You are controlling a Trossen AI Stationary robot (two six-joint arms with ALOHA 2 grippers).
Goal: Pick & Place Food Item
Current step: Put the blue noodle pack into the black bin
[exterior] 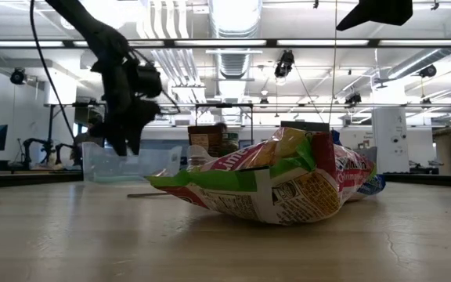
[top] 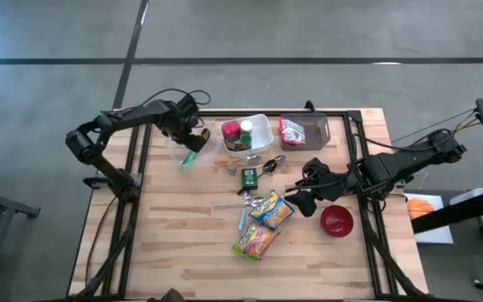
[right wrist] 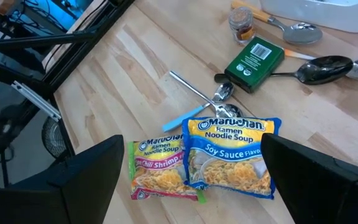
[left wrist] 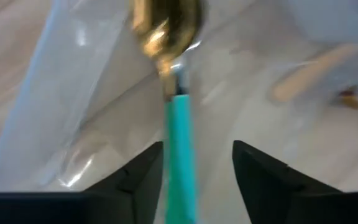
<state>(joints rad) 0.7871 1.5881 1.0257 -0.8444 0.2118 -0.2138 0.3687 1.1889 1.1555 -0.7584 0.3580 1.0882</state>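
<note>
Two ramen packets lie flat on the table: a blue and yellow one (top: 272,210) (right wrist: 229,152) and a pink and green one (top: 257,241) (right wrist: 160,168), which fills the foreground of the low view (exterior: 288,184). My left gripper (top: 189,138) (left wrist: 197,146) points down over a clear plastic container (top: 177,151) (exterior: 124,166) and stands open. A gold spoon with a teal handle (top: 188,158) (left wrist: 179,124) lies in that container, its handle running up between the fingers. My right gripper (top: 302,200) (right wrist: 192,140) hangs open above the blue packet. My left gripper has its fingers on either side of the spoon's teal handle (left wrist: 180,174), coming from above. The handle runs close along one finger (left wrist: 148,168) with a clear gap to the other. I cannot tell whether it touches that finger.
A white bin with jars (top: 258,126) and a dark tray with a red packet (top: 317,132) stand at the far edge. A green box (top: 249,177) (right wrist: 253,59), several spoons (right wrist: 322,65) and a small spice jar (right wrist: 241,23) lie mid-table. A red bowl (top: 336,221) sits right.
</note>
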